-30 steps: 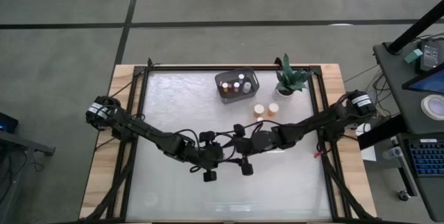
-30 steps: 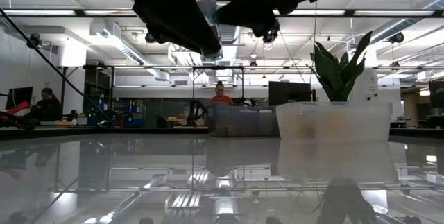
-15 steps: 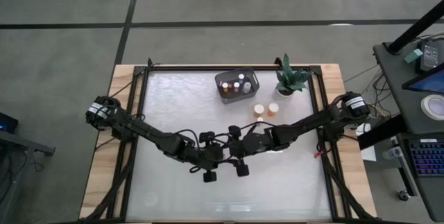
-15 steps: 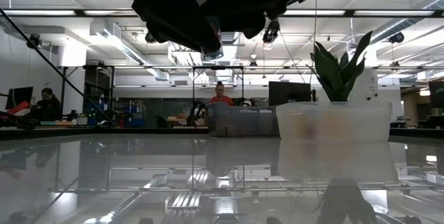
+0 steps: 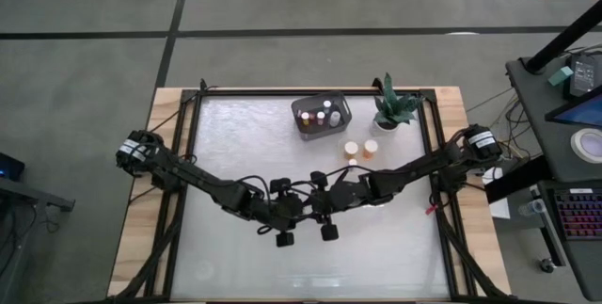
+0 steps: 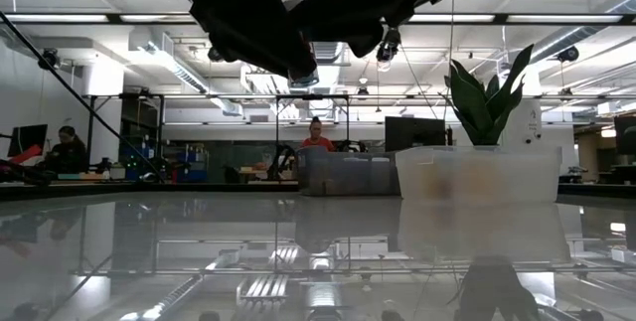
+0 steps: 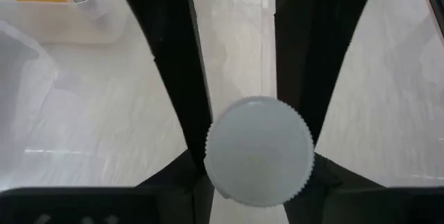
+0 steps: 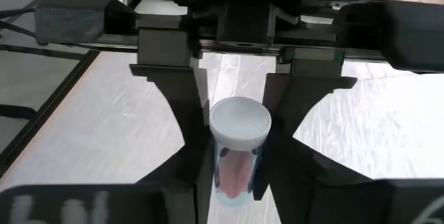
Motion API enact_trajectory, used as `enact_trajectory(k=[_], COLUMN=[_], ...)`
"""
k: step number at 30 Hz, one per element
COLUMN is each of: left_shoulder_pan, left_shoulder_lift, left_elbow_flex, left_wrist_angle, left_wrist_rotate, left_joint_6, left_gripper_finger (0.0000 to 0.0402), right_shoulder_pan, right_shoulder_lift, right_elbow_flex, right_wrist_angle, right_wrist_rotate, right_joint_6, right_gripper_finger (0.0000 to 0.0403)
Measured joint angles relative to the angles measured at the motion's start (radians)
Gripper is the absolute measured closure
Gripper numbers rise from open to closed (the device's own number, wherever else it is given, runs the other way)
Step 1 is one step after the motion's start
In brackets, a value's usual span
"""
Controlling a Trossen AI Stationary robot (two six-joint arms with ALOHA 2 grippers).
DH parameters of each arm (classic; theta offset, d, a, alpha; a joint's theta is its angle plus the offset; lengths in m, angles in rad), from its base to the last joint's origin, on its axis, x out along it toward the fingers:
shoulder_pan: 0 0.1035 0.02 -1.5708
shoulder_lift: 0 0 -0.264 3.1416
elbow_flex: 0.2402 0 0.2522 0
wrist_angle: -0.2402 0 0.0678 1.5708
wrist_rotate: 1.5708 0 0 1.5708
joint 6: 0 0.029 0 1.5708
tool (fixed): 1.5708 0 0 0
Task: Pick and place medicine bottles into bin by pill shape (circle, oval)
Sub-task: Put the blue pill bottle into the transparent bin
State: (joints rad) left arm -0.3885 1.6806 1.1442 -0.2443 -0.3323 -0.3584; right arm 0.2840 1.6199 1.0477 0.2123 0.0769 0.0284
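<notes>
Bottle (image 8: 238,148) sits pinched between both claws, left (image 7: 258,161) and right (image 8: 236,161), mid-table.

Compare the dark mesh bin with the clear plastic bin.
The dark wire-mesh bin has opaque-looking grey walls, while the clear plastic bin shows its contents through its walls. The mesh bin holds several small bottles; the clear bin holds two orange white-capped bottles. The mesh bin sits farther back than the clear bin. Both are open-topped and hold bottles.
</notes>
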Motion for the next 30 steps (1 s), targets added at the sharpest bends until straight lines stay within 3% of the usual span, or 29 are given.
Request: enact_trajectory(k=[6, 17, 30], left_shoulder_pan=[0.001, 0.000, -0.002], left_shoulder_lift=[0.000, 0.000, -0.052], left_elbow_flex=[0.000, 0.000, -0.004], left_wrist_angle=[0.008, -0.009, -0.114], left_wrist_rotate=[-0.031, -0.029, -0.018], left_joint_6=[0.013, 0.029, 0.086], left_gripper_finger=[0.0256, 0.0265, 0.0181], right_shoulder_pan=[0.000, 0.000, 0.000], right_shoulder_lift=[0.000, 0.000, -0.006], right_elbow_flex=[0.000, 0.000, 0.000], right_wrist_angle=[0.002, 0.000, -0.101], right_wrist_rotate=[0.001, -0.001, 0.001], right_joint_6=[-0.001, -0.002, 0.011], right_gripper_finger=[0.0302, 0.0298, 0.0298])
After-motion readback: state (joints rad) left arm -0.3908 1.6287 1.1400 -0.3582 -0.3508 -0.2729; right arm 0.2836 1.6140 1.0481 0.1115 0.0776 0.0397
